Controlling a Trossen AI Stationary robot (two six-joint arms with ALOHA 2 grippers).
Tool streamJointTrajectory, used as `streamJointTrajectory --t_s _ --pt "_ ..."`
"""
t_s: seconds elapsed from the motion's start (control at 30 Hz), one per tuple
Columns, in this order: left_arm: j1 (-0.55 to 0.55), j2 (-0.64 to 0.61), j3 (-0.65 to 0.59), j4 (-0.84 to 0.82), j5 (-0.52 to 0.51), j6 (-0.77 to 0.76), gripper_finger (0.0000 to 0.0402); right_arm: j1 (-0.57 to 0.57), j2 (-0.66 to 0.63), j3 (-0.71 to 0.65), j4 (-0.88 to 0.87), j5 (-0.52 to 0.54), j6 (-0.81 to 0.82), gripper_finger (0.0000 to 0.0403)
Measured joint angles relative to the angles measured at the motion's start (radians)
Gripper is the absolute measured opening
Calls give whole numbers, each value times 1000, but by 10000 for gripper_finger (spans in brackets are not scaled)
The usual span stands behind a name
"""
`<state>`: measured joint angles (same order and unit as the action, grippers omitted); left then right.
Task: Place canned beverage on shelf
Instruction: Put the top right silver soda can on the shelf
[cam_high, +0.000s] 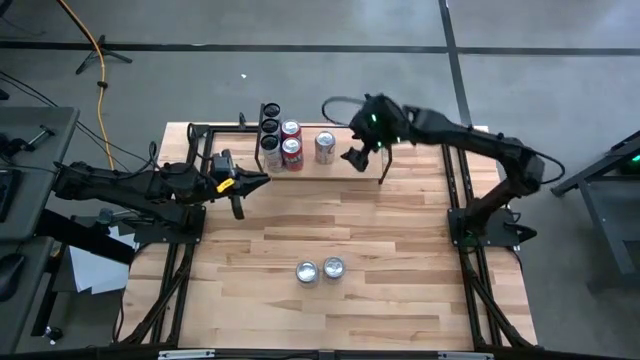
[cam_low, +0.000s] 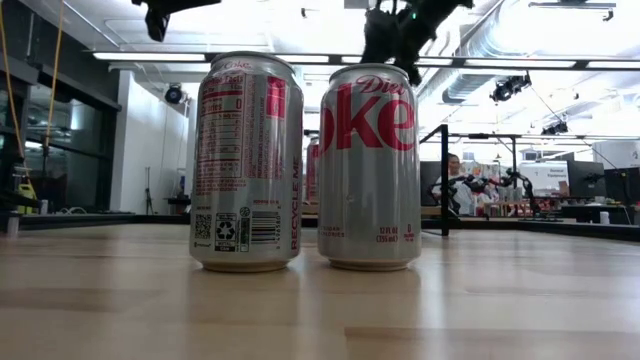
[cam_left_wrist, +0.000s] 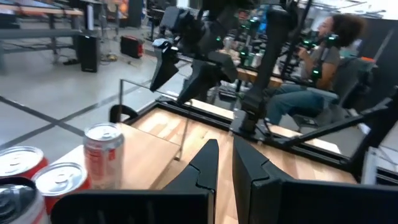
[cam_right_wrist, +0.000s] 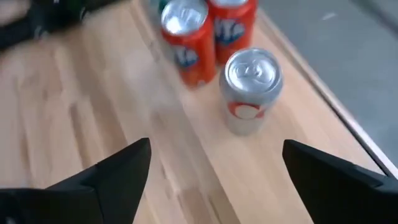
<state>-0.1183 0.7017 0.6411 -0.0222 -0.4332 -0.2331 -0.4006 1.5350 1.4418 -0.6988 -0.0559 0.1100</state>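
Two cans wait on the bench; right gripper, fingers apart, hangs beside the shelf's silver can. Left gripper fingers together.

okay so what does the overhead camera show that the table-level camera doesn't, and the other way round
Only the overhead view shows the whole shelf at the table's far edge with its cans: three dark ones, two red ones and a silver can. It also shows the right gripper open just beside that silver can, and the left gripper shut, off to the left.

Only the table-level view shows the can labels, and a seated person far behind.

Both show the two silver cans standing upright side by side on the table.
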Motion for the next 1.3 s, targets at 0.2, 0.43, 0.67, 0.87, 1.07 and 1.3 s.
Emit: streamJointTrajectory --t_s 0.2,0.43,0.67,0.87,1.07,1.3 --pt "0 0 0 39 -108 -1 3 -133 167 201 -132 -223 -421 351" --pt "0 0 0 61 -157 -31 3 -212 378 464 -283 -310 -606 351" --pt "0 0 0 66 -157 0 3 -217 528 628 -344 -397 -609 351" --pt "0 0 0 65 -156 1 3 -215 580 660 -367 -395 -612 350" --pt "0 0 0 62 -156 2 3 -205 581 640 -366 -336 -669 350" --pt "0 0 0 43 -155 2 3 -169 602 639 -352 -285 -683 350"
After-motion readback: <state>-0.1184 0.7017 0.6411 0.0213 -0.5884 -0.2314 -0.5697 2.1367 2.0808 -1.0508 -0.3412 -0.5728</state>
